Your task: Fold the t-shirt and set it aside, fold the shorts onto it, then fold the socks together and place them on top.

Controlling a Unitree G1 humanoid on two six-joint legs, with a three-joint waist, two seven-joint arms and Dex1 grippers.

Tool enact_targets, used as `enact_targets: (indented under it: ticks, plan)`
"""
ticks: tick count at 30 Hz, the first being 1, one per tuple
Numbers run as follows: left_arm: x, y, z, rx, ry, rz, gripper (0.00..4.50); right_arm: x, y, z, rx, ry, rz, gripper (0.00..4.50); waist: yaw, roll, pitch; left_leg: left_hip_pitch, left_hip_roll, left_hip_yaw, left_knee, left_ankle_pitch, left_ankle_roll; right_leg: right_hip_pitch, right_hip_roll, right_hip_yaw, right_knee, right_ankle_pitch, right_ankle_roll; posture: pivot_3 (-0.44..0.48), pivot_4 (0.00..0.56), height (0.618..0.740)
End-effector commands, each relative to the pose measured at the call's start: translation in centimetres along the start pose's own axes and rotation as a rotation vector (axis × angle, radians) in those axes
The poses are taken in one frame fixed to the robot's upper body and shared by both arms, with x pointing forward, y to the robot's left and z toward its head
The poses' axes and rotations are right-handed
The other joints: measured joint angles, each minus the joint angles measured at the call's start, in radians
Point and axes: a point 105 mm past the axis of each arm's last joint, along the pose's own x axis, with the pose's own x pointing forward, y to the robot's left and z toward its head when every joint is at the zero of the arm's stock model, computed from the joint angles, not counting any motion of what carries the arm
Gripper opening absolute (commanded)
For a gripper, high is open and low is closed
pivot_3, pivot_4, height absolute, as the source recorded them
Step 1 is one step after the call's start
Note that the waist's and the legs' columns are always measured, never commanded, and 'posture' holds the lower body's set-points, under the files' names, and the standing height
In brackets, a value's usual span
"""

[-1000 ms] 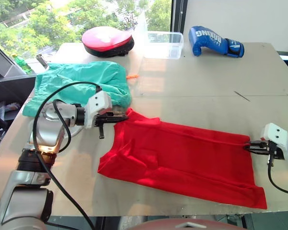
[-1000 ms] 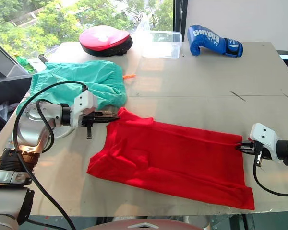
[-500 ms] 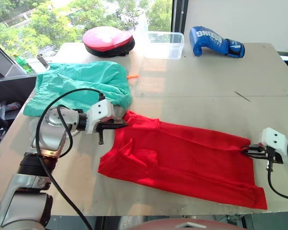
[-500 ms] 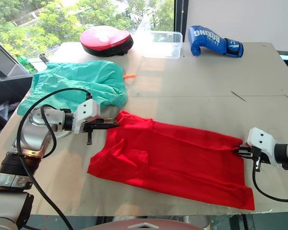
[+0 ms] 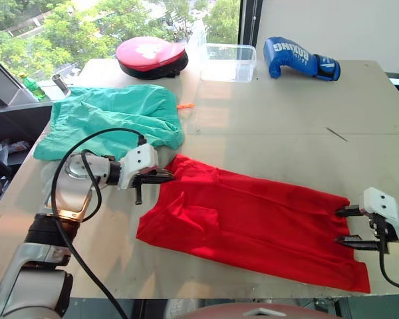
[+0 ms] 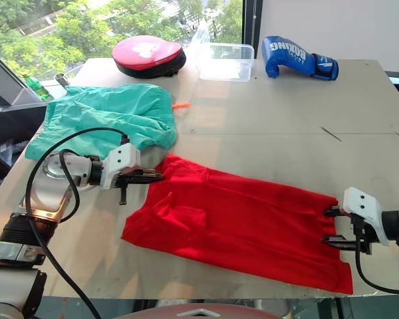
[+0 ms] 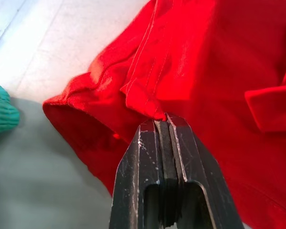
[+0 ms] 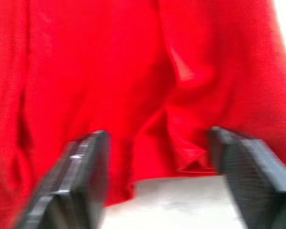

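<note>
**Red t-shirt pinched at one end, free at the other**

At the far left of the table [image 5: 266,126], the shorts [image 5: 110,119] lie spread in a loose teal-green heap, an orange bit of drawstring [image 5: 184,105] poking out at their right edge. Just in front of them the left gripper [image 5: 169,176] reaches in from the side with its two black fingers clamped together on a fold of the t-shirt [image 5: 253,219] — the left wrist view shows red cloth nipped between the tips [image 7: 161,119], with a corner of the shorts [image 7: 0,107] nearby. The pinched corner sits close to the lower right edge of the shorts.

The t-shirt stretches across the near half of the table, lying mostly flat with long creases along its length and a small folded flap [image 5: 196,214] near its left end. Its front edge lies close to the table's near edge.

At the garment's right end, the right gripper [image 5: 348,226] sits low at the table surface with its fingers spread wide — one finger near the shirt's far corner, the other further forward along the hem. The right wrist view shows both fingers [image 8: 81,176] apart with the red hem between them, grasping nothing.

Along the back of the table stand a red round pad [image 5: 151,54], a clear plastic box [image 5: 228,62] and, to the right, a blue boxing glove [image 5: 299,58].
</note>
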Motion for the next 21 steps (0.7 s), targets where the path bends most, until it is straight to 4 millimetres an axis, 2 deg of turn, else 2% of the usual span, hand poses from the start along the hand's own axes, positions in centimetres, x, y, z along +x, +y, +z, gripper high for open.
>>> enact_targets:
  ticks: [1, 5, 10, 15, 17, 18, 20, 21]
  plan:
    - [-0.6, 0.4, 0.2, 0.029, 0.017, 0.013, 0.00, -0.6, -0.3, 0.6, 0.004, -0.042, -0.039, 4.40, 0.000, 0.000, 0.000, 0.000, 0.000, 0.000, 0.000, 0.000, 0.000, 0.000, 0.000, 0.000, 0.000, 0.000, 0.000, 0.000, 0.150, 0.731]
    - [-0.6, 0.7, 0.3, 0.033, 0.012, 0.023, 0.00, -0.9, -0.6, 0.9, 0.017, -0.091, -0.080, 4.40, 0.000, 0.000, 0.000, 0.000, 0.000, 0.000, 0.000, 0.000, 0.000, 0.000, 0.000, 0.000, 0.000, 0.000, 0.000, 0.000, 0.150, 0.731]
    - [-0.7, 0.7, 0.9, 0.013, -0.056, 0.027, 0.00, -1.6, -0.6, 2.2, 0.070, -0.210, -0.114, 4.40, 0.000, 0.000, 0.000, 0.000, 0.000, 0.000, 0.000, 0.000, 0.000, 0.000, 0.000, 0.000, 0.000, 0.000, 0.000, 0.000, 0.150, 0.731]
    - [-0.8, 0.4, 1.3, 0.009, -0.127, -0.005, 0.00, -1.7, -0.6, 2.6, 0.083, -0.233, -0.124, 4.40, 0.000, 0.000, 0.000, 0.000, 0.000, 0.000, 0.000, 0.000, 0.000, 0.000, 0.000, 0.000, 0.000, 0.000, 0.000, 0.000, 0.150, 0.731]
    - [-0.8, 0.3, 1.3, 0.009, -0.148, -0.018, 0.68, -1.6, -0.6, 2.6, 0.083, -0.233, -0.125, 4.50, 0.000, 0.000, 0.000, 0.000, 0.000, 0.000, 0.000, 0.000, 0.000, 0.000, 0.000, 0.000, 0.000, 0.000, 0.000, 0.000, 0.150, 0.731]
    - [-0.9, 0.2, 1.3, 0.006, -0.155, -0.031, 0.88, -1.6, -0.6, 2.6, 0.083, -0.233, -0.127, 4.50, 0.000, 0.000, 0.000, 0.000, 0.000, 0.000, 0.000, 0.000, 0.000, 0.000, 0.000, 0.000, 0.000, 0.000, 0.000, 0.000, 0.150, 0.731]
    - [-1.1, 0.0, 1.2, 0.001, -0.159, -0.060, 1.61, -1.5, -0.7, 2.6, 0.082, -0.232, -0.133, 4.50, 0.000, 0.000, 0.000, 0.000, 0.000, 0.000, 0.000, 0.000, 0.000, 0.000, 0.000, 0.000, 0.000, 0.000, 0.000, 0.000, 0.150, 0.731]
    - [-1.3, -0.2, 1.1, -0.003, -0.159, -0.078, 2.16, -1.6, -0.7, 2.6, 0.081, -0.229, -0.137, 4.50, 0.000, 0.000, 0.000, 0.000, 0.000, 0.000, 0.000, 0.000, 0.000, 0.000, 0.000, 0.000, 0.000, 0.000, 0.000, 0.000, 0.150, 0.731]
